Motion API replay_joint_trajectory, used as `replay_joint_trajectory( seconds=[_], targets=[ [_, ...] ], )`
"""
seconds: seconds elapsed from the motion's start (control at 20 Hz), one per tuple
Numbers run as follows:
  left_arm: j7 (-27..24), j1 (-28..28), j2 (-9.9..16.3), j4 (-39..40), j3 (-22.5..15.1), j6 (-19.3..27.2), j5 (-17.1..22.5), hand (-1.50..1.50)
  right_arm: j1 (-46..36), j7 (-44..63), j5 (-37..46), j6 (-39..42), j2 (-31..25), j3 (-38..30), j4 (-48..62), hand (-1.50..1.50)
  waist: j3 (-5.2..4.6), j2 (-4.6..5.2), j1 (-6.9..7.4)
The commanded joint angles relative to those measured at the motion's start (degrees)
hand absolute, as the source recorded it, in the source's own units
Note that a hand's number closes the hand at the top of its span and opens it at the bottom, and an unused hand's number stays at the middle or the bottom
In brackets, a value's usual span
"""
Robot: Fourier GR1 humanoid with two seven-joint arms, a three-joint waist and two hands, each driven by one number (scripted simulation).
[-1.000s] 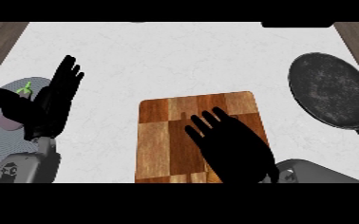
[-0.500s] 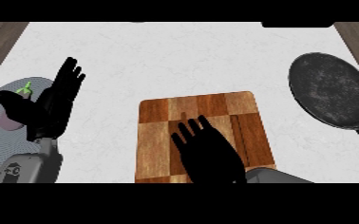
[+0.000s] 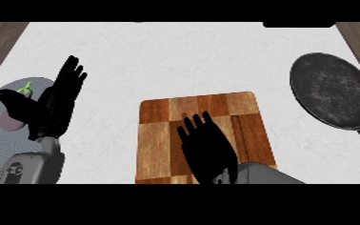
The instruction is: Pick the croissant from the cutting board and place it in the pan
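Fingers straight and holding nothing, the black right hand (image 3: pixel 207 148) lies over the chequered wooden cutting board (image 3: pixel 165 124); the croissant cannot be seen. Well apart at right sits the round dark pan (image 3: pixel 329 91). The black left hand (image 3: pixel 56 100) rests open at left.

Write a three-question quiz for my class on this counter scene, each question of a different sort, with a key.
1. True or false: the right hand is over the cutting board.
2. Which lies at the view's right edge? A) pan B) kettle C) bowl
3. Fill in: the left hand rests open beside a grey ____.

Key: 1 true; 2 A, the pan; 3 plate. No croissant shows; the right hand may hide it.
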Motion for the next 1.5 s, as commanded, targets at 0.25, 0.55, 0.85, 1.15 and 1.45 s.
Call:
replay_joint_trajectory(
  seconds=[0.25,0.55,0.85,1.15,1.45],
  targets=[
    [0.5,0.8,0.0,-0.6,2.0,-1.5,-0.3,0.00,2.1,-6.8,7.5,3.5,-1.6,-5.1,3.7,-1.50,0.01,0.04,-0.06],
    [0.1,0.8,-0.6,-0.8,2.0,-3.1,-0.8,0.00,3.1,-14.1,14.4,-2.9,3.0,-4.2,11.9,-1.50,0.02,0.09,0.15],
    [2.8,-4.2,-3.7,0.9,0.8,0.7,-3.7,0.00,6.8,-15.3,19.3,-4.4,6.4,-3.3,16.1,-1.50,0.02,0.08,-0.09],
    [5.9,0.2,-1.4,-5.9,2.2,-1.8,-2.2,0.00,8.5,-26.0,22.7,-9.8,1.9,-1.9,16.5,1.50,0.04,0.02,0.20],
    [3.2,-0.5,-3.1,-2.6,2.3,-1.7,-3.0,0.00,10.1,-29.2,26.0,-13.4,4.8,-2.7,19.3,1.50,0.03,0.01,0.04]
  ],
)
